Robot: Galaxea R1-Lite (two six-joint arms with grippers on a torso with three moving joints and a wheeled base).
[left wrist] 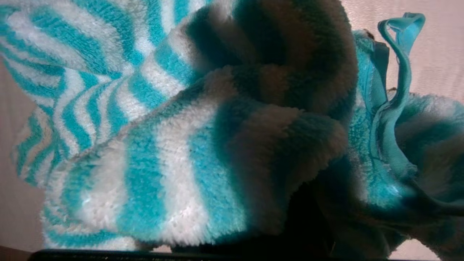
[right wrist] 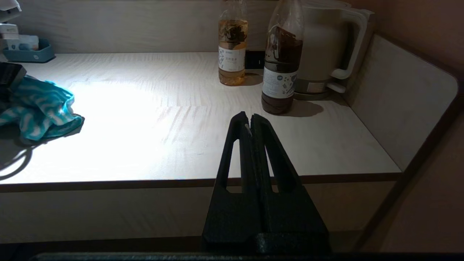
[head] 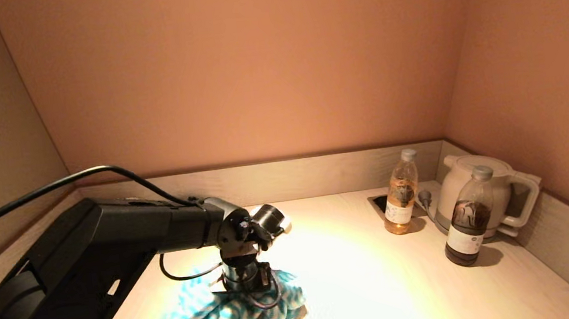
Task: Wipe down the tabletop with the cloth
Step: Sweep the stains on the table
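A teal and white striped cloth (head: 216, 314) lies bunched on the pale wood tabletop (head: 360, 278), near its front left. My left gripper (head: 248, 287) points straight down into the cloth and is shut on it, with folds gathered up around it; its fingers are buried in the pile. The cloth fills the left wrist view (left wrist: 145, 163). It also shows in the right wrist view (right wrist: 40, 108). My right gripper (right wrist: 250, 117) is shut and empty, parked in front of the table's front edge, on the right side.
A bottle of amber drink (head: 401, 200), a bottle of dark drink (head: 468, 219) and a white kettle (head: 457, 189) stand at the back right, by a recessed socket (head: 381, 203). A blue tray (right wrist: 27, 52) sits at the back left. Low walls edge the table.
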